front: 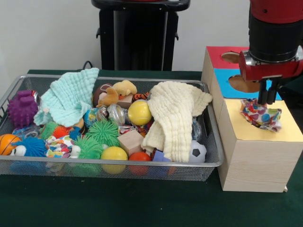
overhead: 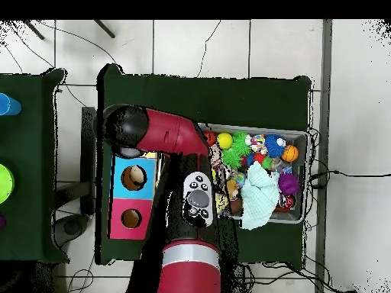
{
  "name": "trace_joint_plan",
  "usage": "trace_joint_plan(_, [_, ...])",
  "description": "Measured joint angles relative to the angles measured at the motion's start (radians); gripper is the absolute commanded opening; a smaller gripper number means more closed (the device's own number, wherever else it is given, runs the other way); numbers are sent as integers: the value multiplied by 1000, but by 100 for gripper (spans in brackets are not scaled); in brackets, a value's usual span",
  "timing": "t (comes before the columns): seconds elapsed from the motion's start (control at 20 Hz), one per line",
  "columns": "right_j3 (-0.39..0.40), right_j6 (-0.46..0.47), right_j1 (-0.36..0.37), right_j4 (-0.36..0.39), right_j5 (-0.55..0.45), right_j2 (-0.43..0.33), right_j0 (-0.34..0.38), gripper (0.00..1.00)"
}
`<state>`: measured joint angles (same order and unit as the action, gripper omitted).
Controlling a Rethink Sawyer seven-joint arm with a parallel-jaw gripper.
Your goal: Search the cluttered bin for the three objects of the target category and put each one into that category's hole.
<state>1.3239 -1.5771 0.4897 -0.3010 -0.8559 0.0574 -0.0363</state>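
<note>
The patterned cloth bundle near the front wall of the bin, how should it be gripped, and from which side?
Probably from straight above, pinching the exposed top of the bundle. The blue spiky ball and green spiky ball crowd its sides, and the wall of the bin blocks the front.

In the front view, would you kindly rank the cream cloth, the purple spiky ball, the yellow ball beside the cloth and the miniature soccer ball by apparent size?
1. cream cloth
2. purple spiky ball
3. yellow ball
4. miniature soccer ball, partly hidden behind the bin rim, though nearer the camera
</note>
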Motion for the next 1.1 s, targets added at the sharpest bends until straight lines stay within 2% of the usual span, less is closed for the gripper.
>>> trace_joint_plan(0.3, [-20, 0, -57, -1, 32, 12, -20, 0])
trace_joint_plan(0.6, [-38, 0, -114, -9, 176, 16, -34, 0])
trace_joint_plan(0.7, [-38, 0, -145, -15, 263, 16, -38, 0])
trace_joint_plan(0.85, [-37, 0, -149, -23, 315, 19, -41, 0])
trace_joint_plan(1.1, [-37, 0, -150, -24, 317, 24, -45, 0])
